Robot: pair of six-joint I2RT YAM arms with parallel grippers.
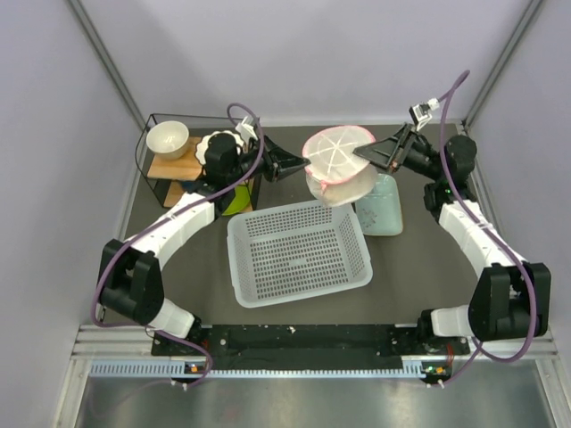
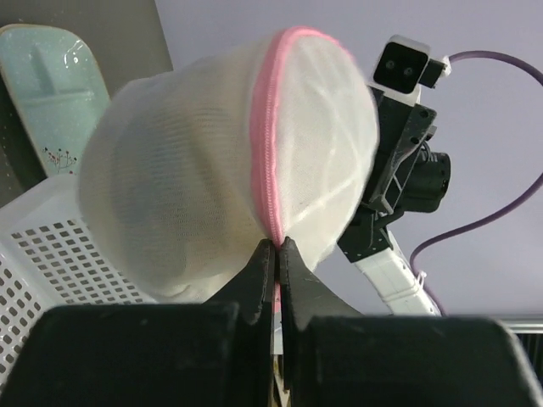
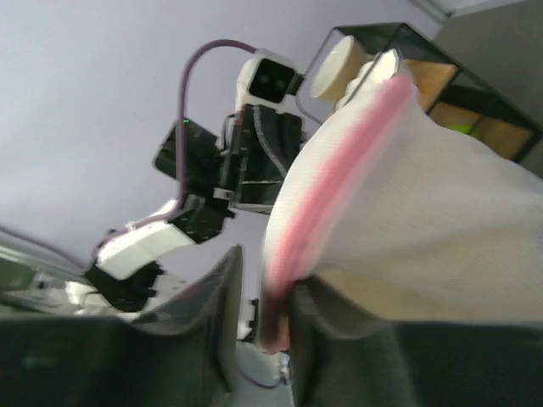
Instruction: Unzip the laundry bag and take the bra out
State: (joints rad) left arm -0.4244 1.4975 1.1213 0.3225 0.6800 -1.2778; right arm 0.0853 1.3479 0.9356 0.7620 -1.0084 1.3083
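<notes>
A black wire rack (image 1: 192, 156) stands by the table's far-left corner with a white bowl (image 1: 167, 138) on its wooden shelf. From there the left gripper (image 1: 302, 164) reaches toward the middle of the far edge. In its wrist view, the left gripper's (image 2: 276, 252) jaws are pressed together on the pink zip rim (image 2: 265, 144) at the lower edge of the laundry bag (image 2: 195, 170). The laundry bag (image 1: 339, 168), a rounded white mesh pod, hangs clear of the table between the two arms. It sits above the far rim of the white perforated basket (image 1: 299, 251), which rests at the table's centre. The zip looks closed along the stretch that shows, and what lies inside cannot be made out through the mesh. The right gripper (image 1: 359, 153) meets the bag's opposite side. In its wrist view, the right gripper's (image 3: 267, 309) fingers (image 3: 222, 297) stand narrowly apart with the blurred pink rim (image 3: 331, 186) loose between them. Just below and to the right of the bag, a pale mint-green tray (image 1: 384, 209) lies flat beside the basket's far-right corner, toward the right edge of the table.
</notes>
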